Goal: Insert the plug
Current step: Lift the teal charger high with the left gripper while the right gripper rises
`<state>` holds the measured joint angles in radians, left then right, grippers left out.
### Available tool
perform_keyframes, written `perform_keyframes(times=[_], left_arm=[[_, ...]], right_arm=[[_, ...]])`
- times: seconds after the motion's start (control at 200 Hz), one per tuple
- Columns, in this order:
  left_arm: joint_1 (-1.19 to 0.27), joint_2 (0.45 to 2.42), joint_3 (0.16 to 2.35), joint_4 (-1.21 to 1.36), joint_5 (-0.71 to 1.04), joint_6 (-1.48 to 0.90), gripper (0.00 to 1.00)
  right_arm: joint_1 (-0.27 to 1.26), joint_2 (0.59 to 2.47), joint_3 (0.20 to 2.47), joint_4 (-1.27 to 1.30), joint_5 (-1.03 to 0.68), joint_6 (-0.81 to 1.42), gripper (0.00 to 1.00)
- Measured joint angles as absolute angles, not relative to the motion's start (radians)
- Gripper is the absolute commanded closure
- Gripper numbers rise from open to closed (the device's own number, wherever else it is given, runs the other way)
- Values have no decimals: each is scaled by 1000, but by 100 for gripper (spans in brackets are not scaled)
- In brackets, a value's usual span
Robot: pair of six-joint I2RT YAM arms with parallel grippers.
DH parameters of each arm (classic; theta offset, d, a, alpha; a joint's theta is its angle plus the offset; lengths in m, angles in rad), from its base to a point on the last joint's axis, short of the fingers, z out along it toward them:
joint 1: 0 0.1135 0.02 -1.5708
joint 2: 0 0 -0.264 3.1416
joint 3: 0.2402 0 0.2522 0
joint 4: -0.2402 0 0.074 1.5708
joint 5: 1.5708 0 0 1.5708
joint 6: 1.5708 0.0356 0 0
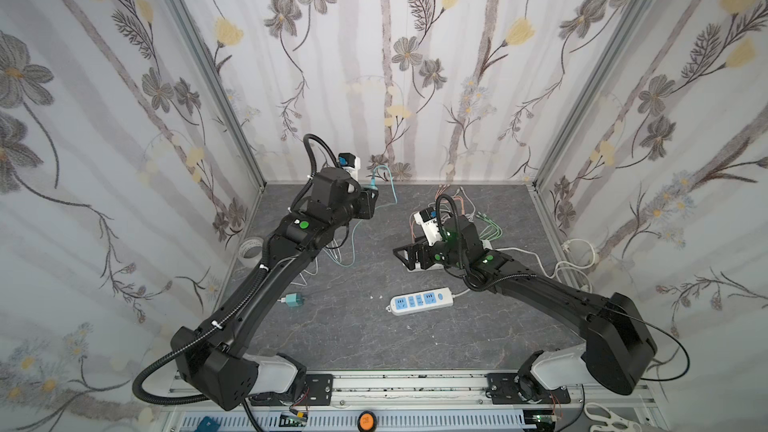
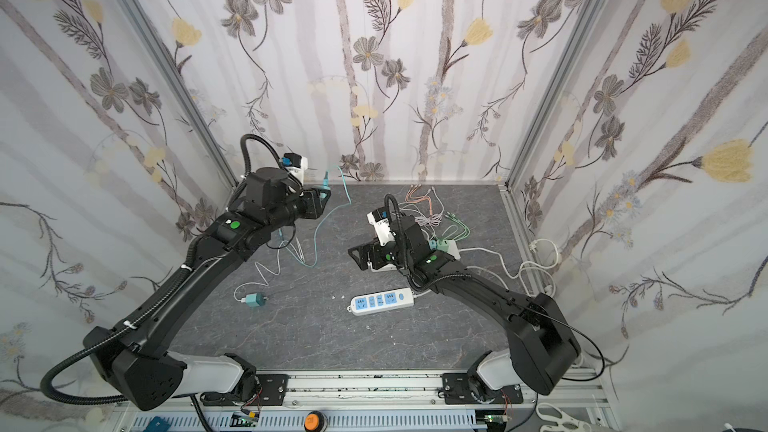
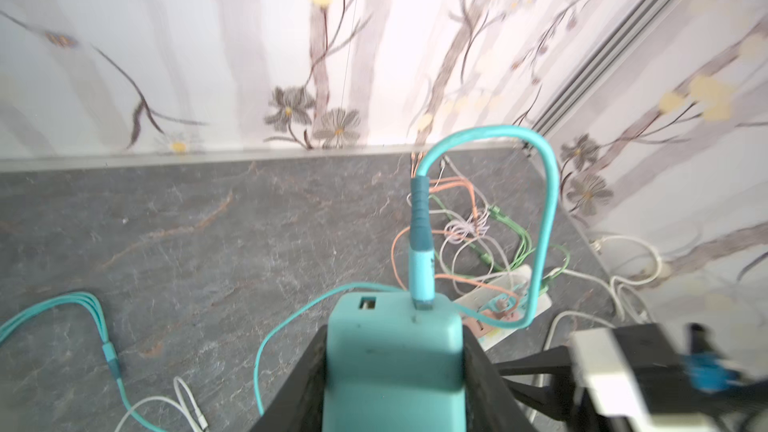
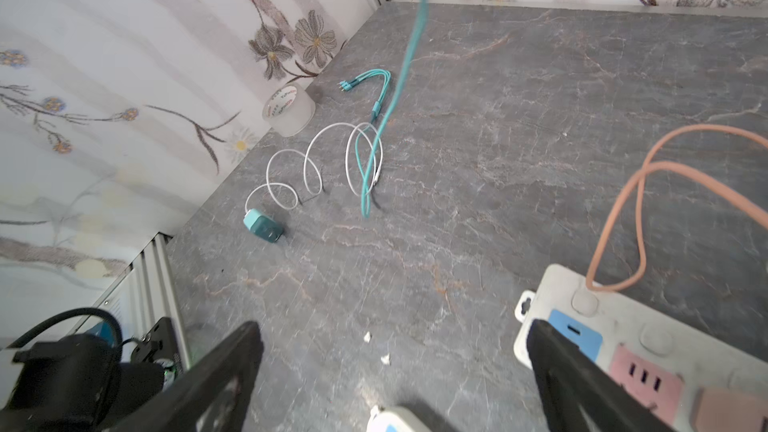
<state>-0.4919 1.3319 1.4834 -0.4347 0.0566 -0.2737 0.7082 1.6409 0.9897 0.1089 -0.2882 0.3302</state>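
Note:
A teal charger plug (image 3: 395, 351) with a teal cable (image 3: 548, 201) plugged into its top sits between the black fingers of my left gripper (image 3: 395, 371), which is shut on its sides. In both top views that gripper (image 1: 372, 196) hangs above the table near the back wall. My right gripper (image 4: 395, 367) is open and empty, low over the table, one finger (image 4: 557, 363) over the end of a white power strip (image 4: 623, 326) with pink and blue sockets. In a top view that strip (image 1: 424, 268) is mostly hidden under the right gripper (image 1: 405, 257).
A second white strip with blue sockets (image 1: 419, 302) lies in front of the right arm. Another teal charger (image 1: 294, 300) with a white cable lies at the left, near a tape roll (image 1: 250, 251). Orange, green and white cables (image 1: 478, 218) tangle behind the right gripper.

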Motion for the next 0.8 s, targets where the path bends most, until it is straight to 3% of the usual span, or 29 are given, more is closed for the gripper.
perform_keyframes(times=[0.21, 0.415, 0.58, 0.799], left_arm=[[-464, 1324, 1707, -510, 90, -287, 100], [-456, 1354, 1792, -560, 90, -279, 100], [-450, 1370, 1839, -585, 88, -268, 100], [-448, 1369, 1854, -611, 79, -261, 100]], right_arm=[[775, 1890, 1131, 232, -331, 337, 2], [836, 2074, 1264, 351, -457, 275, 3], [836, 2203, 1361, 412, -464, 260, 6], [847, 2320, 1464, 488, -438, 282, 17]])
